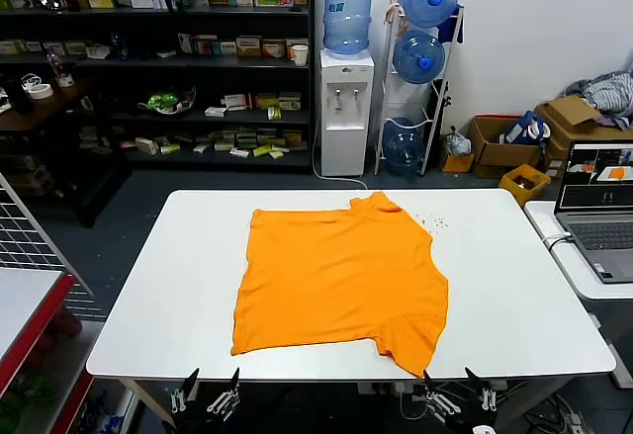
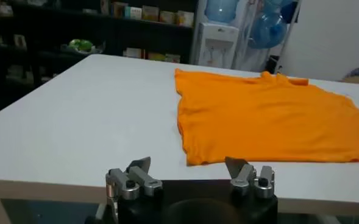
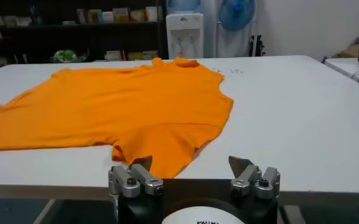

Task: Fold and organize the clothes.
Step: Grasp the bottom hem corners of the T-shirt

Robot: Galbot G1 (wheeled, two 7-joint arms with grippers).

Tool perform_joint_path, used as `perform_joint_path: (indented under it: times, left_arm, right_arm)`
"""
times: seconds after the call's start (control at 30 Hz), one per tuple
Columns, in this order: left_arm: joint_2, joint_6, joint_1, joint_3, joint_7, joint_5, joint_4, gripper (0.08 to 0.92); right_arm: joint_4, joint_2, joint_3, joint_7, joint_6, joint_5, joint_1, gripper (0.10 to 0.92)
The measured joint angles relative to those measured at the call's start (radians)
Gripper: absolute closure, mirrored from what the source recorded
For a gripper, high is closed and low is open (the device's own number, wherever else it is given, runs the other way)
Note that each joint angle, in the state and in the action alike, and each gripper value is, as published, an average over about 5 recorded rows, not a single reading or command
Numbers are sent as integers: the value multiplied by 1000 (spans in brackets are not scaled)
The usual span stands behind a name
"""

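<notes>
I've got both end effectors, left [image 1: 207, 391] and right [image 1: 458, 390], released below the surface [image 1: 148, 296] edge nearest the orange T-shirt [image 1: 341, 276], clear for folding.

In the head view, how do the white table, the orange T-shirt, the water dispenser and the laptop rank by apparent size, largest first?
1. White table
2. Orange T-shirt
3. Water dispenser, though it stands farther away
4. Laptop, cut by the picture's edge, so unsure
</notes>
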Motion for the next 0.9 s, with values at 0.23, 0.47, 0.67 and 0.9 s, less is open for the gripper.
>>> perform_joint_path:
  times: [0.23,0.47,0.67,0.9]
  left_arm:
    - [4,14,-25,11,-2,-8,9,177]
    - [-8,43,-94,35,-6,-10,55,177]
    - [-17,61,-162,57,-11,-10,108,177]
    - [-25,88,-209,82,-29,-7,139,177]
  right_arm:
    - [-16,12,-24,23,-19,-5,33,203]
    - [-64,32,-62,63,-56,-22,105,203]
    - [-104,50,-91,92,-82,-41,159,203]
    - [-123,57,-112,109,-102,-55,181,219]
